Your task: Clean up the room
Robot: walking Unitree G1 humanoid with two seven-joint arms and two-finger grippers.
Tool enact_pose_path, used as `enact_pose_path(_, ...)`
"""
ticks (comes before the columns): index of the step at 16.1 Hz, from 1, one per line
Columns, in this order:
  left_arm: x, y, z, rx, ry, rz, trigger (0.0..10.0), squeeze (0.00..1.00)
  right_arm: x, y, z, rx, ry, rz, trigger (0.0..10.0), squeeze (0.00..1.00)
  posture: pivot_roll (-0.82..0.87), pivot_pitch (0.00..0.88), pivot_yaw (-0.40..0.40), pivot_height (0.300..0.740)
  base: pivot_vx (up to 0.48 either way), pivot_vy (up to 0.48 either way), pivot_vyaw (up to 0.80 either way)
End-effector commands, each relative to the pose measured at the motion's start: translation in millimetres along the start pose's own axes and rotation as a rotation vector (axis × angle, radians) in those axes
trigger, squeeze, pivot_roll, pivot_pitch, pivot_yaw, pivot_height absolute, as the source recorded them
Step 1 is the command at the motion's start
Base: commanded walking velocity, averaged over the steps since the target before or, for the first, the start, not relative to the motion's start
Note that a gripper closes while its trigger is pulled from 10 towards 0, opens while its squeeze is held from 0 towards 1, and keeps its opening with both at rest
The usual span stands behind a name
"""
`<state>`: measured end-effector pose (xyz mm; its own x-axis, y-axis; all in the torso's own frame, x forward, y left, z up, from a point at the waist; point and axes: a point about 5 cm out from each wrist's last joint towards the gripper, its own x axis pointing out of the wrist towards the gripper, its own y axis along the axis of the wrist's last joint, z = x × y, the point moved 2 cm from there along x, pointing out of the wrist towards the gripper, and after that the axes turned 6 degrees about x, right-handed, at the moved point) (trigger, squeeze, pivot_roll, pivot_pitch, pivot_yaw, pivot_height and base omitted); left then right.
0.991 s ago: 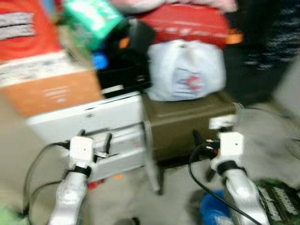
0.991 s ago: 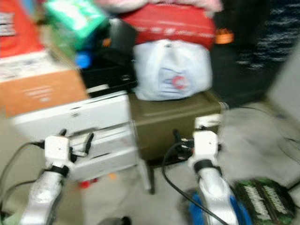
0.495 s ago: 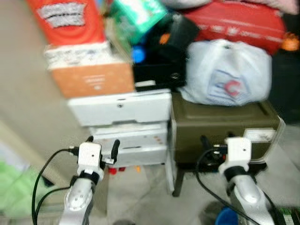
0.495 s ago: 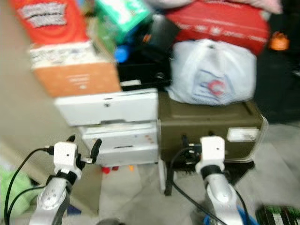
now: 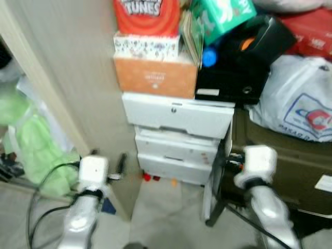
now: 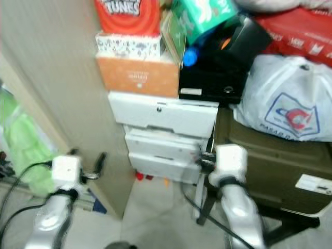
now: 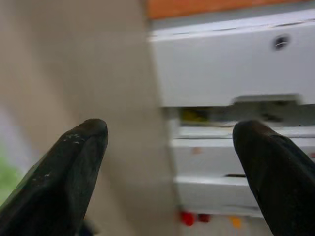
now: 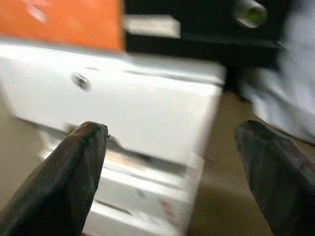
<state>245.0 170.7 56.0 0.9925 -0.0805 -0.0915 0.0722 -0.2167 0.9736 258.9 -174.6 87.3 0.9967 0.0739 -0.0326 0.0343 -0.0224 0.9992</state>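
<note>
A pale tiled floor carries a white drawer unit set against a beige wall panel. Directly on the unit rest an orange box and, beside it, a black case. Small red and orange bits lie on the floor at the unit's foot. Just beside the unit stands an olive-brown chest, with a white plastic bag sitting on its lid. Green fabric is heaped on the floor beyond the panel.
</note>
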Motion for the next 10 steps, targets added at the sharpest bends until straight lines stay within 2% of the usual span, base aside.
enact_pose_path(1,1.6,5.3,1.9,0.002,0.007,0.017,10.0,0.0,-1.4,-0.4,8.2,-0.016,-0.019,-0.007,10.0,0.0,-0.04,0.0,0.044,0.74,0.0,0.0,0.77)
enact_pose_path(10,-6.2,-0.1,0.8,0.004,0.01,-0.004,10.0,0.0,-6.5,-1.4,3.2,-0.005,0.022,-0.02,10.0,0.0,-0.04,0.0,0.038,0.74,0.0,0.0,0.77)
